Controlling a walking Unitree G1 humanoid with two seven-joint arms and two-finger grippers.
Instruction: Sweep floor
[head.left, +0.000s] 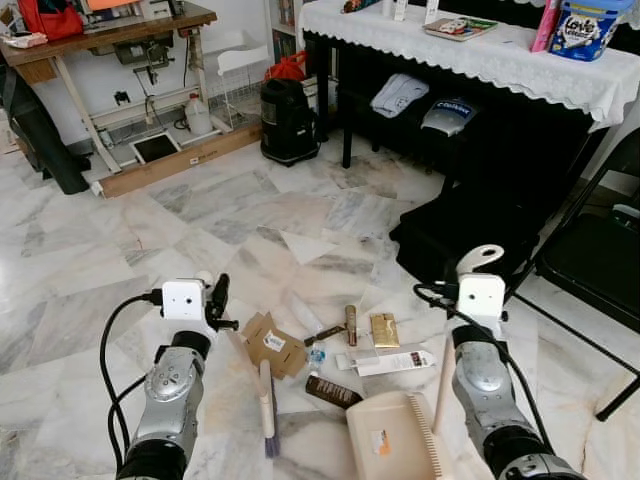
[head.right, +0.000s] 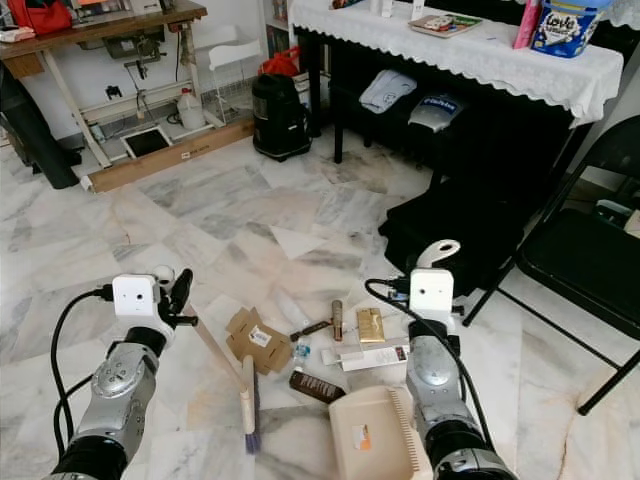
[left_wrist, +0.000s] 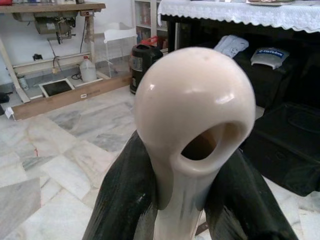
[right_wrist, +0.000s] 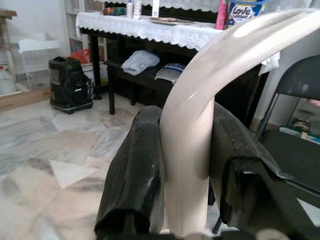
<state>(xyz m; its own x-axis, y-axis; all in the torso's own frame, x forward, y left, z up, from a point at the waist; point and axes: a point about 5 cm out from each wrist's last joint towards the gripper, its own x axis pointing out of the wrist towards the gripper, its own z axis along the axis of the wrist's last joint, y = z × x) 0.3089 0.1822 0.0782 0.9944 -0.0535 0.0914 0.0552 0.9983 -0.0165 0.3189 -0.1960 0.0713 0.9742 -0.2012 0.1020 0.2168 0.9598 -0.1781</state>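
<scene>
Beside the cream plastic dustpan (head.left: 392, 437) on the marble floor (head.left: 120, 240), your left gripper (left_wrist: 192, 200) is clamped on the cream broom handle (left_wrist: 192, 107), whose bristled head (head.left: 267, 405) lies just left of the pan. Your right gripper (right_wrist: 185, 200) is closed around the dustpan's curved cream handle (right_wrist: 200, 115). Scattered litter (head.left: 345, 335) lies just beyond the pan.

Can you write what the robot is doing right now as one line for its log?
task: sweep floor | left gripper: shut on broom handle | right gripper: shut on dustpan handle | dustpan: on floor beside litter
</scene>
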